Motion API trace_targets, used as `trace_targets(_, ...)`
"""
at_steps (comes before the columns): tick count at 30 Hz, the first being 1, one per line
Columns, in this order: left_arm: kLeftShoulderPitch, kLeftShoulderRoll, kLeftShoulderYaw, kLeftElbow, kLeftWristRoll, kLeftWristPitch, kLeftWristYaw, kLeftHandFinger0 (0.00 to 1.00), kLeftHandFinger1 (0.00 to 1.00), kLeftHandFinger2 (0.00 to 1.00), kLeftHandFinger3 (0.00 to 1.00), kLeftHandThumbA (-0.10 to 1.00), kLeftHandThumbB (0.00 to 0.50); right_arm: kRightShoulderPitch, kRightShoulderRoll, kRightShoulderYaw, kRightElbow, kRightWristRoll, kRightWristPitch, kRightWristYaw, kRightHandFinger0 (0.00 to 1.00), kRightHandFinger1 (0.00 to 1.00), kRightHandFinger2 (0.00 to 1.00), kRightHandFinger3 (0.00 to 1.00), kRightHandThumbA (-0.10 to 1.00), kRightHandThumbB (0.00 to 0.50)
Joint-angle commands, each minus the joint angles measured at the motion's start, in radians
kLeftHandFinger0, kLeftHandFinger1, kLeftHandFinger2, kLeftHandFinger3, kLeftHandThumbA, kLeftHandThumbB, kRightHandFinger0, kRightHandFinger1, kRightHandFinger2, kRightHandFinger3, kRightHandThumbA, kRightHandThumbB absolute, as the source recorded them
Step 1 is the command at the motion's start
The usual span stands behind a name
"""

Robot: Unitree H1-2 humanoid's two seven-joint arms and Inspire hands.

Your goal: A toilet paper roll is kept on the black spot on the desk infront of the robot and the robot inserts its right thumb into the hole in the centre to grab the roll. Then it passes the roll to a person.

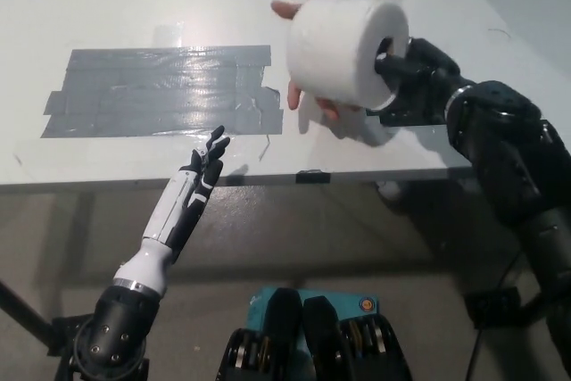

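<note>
A: The black right hand has the toilet paper roll skewered, a digit pushed into the core hole and the hand clamped on it, up off the bench.

B: And the roll lies on its side, long axis running across the picture, open end toward the robot's hand.

A: Right. The person's hand is palm-up directly beneath and behind the roll, fingertips poking out below it. Touching or just under? Can't tell.

B: So the handover looks to turn on that: receiver just below the roll, on the far side from the robot's hand.

A: White left hand idles at the bench edge, fingers spread, holding nothing, well away.
</note>
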Motion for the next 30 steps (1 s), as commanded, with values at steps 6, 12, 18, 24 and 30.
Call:
trace_targets(6, -0.025, 0.015, -0.001, -0.044, -0.007, 0.002, -0.025, 1.0, 1.0, 1.0, 1.0, 1.0, 0.07, -0.3, -0.002, 0.181, 0.191, -0.374, -0.247, -0.075, 0.11, 0.54, 0.88, 0.76, -0.1, 0.157)
trace_targets(12, -0.031, 0.017, -0.004, -0.041, -0.002, 0.0, -0.025, 1.0, 1.0, 1.0, 1.0, 1.0, 0.059, -0.32, 0.024, 0.186, 0.208, -0.406, -0.267, -0.085, 0.15, 0.58, 0.9, 0.76, -0.1, 0.174)
trace_targets(18, -0.034, 0.017, -0.004, -0.044, 0.004, 0.009, -0.03, 1.0, 1.0, 1.0, 1.0, 1.0, 0.064, -0.301, -0.003, 0.175, 0.141, -0.43, -0.217, 0.033, 0.87, 1.0, 1.0, 1.0, 0.5, 0.394)
trace_targets(24, -0.034, 0.021, -0.007, -0.05, 0.012, 0.02, -0.031, 1.0, 1.0, 1.0, 1.0, 1.0, 0.058, -0.244, -0.069, 0.103, -0.037, -0.403, -0.171, 0.12, 1.0, 1.0, 1.0, 1.0, 0.77, 0.492)
trace_targets(30, -0.039, 0.021, 0.002, -0.04, -0.005, 0.014, -0.035, 1.0, 1.0, 1.0, 1.0, 0.97, 0.051, -0.151, -0.158, 0.005, -0.458, -0.385, -0.029, 0.11, 1.0, 1.0, 1.0, 1.0, 0.89, 0.466)
